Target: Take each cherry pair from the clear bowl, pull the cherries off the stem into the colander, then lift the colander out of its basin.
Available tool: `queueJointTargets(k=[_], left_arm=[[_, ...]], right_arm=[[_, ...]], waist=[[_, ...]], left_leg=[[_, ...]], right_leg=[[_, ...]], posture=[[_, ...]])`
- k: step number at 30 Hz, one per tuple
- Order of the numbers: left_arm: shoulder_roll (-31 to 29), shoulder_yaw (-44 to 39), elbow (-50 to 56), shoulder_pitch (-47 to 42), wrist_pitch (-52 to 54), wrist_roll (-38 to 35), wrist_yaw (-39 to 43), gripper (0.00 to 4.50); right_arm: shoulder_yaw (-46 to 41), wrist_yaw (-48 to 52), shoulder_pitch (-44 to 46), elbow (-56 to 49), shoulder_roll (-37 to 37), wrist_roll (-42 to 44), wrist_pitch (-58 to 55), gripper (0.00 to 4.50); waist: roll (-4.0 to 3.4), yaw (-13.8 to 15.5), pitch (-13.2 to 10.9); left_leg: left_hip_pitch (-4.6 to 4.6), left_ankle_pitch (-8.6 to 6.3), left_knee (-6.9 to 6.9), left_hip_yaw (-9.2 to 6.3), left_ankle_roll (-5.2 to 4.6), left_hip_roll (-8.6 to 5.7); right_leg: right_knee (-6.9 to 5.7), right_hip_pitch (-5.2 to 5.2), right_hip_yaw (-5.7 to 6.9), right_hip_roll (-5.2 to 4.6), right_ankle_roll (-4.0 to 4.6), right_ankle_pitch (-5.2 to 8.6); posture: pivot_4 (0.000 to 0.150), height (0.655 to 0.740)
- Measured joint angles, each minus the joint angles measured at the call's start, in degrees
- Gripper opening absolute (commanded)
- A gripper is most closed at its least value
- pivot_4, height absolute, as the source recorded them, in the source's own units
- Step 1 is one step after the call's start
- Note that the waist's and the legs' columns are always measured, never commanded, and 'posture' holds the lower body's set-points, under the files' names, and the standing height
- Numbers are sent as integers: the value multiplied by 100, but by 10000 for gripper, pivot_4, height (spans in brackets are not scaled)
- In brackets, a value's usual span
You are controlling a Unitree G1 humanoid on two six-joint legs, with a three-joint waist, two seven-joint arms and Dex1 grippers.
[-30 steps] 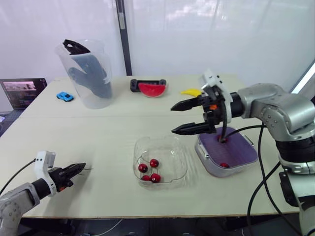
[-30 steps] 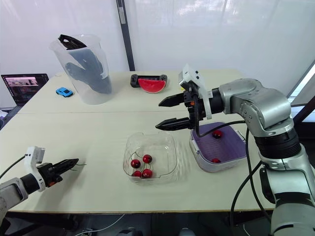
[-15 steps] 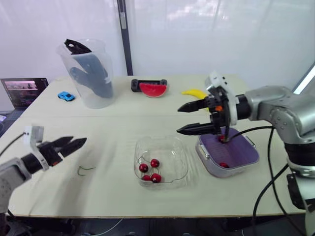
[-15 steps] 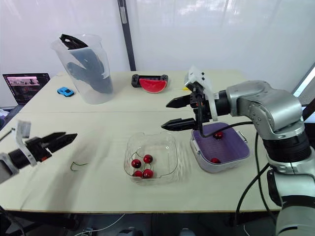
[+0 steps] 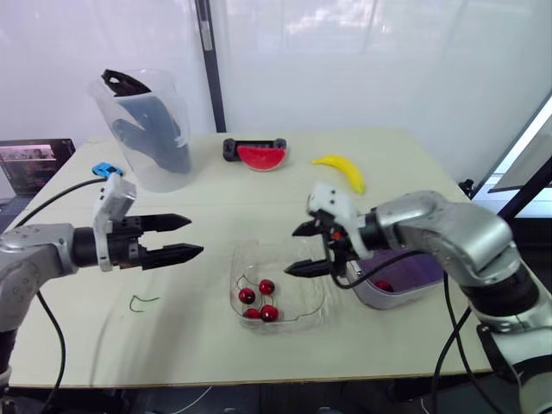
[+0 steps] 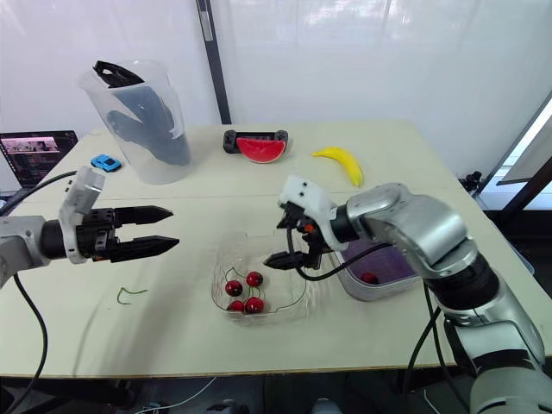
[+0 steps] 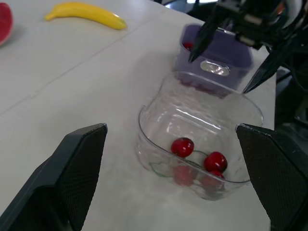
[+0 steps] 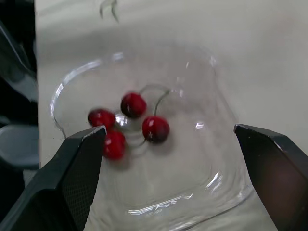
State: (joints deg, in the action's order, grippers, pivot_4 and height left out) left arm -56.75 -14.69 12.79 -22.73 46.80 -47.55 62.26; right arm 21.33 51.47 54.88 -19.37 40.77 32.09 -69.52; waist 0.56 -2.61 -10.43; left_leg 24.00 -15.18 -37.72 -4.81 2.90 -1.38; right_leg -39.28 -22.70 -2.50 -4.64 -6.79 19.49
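Four glossy red cherries, joined in pairs by thin green stems, lie in the clear bowl, bunched on its side towards the left arm. The right gripper hovers over the bowl's rim, fingers spread wide and empty. The left gripper, also spread and empty, hangs in the air left of the bowl, pointing at it. Just right of the bowl sits the purple colander in its pale basin, partly hidden by the right arm, one cherry visible inside. A bare stem lies left of the bowl; a banana and watermelon slice lie beyond it.
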Motion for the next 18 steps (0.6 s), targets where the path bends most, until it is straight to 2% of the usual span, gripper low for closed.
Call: queueJointTargets(k=[4, 9, 12, 15, 18], left_arm=[[-37, 36, 111, 95, -264, 310, -42, 44852], [-67, -59, 177, 580, -362, 467, -90, 44852], [-63, -91, 329, 725, -361, 500, -182, 45000], [-41, -90, 424, 762, -359, 546, -338, 45000], [87, -85, 533, 783, -345, 537, -441, 45000]], right_arm=[[433, -538, 198, 348, -775, -277, -299, 45000], [902, -821, 159, 558, -1027, -594, -373, 45000], [1116, -952, 99, 725, -1298, -734, -361, 36647], [1192, -1018, 42, 881, -1420, -849, -329, 22746], [1249, -1057, 18, 969, -1434, -956, -301, 22746]], waist=[[0, -21, 0], [1, 7, 0], [1, 10, 0], [1, 10, 0], [1, 5, 0]], left_leg=[[0, 2, 6, -2, 3, 2], [1, 3, 5, -2, 5, -2], [1, 6, 4, -4, 10, -2], [1, 6, 4, -4, 10, -3], [1, 6, 5, -4, 10, -2]], right_leg=[[-9, -8, 0, 3, 0, 0], [-7, -6, 0, -4, 0, 0], [-9, -5, 1, -2, 0, 0], [-9, -5, 1, -2, 0, 0], [-11, -7, 1, -1, 0, 0]], posture=[[1500, 7400], [1500, 7400], [1500, 7400], [1500, 7400], [1500, 7400]])
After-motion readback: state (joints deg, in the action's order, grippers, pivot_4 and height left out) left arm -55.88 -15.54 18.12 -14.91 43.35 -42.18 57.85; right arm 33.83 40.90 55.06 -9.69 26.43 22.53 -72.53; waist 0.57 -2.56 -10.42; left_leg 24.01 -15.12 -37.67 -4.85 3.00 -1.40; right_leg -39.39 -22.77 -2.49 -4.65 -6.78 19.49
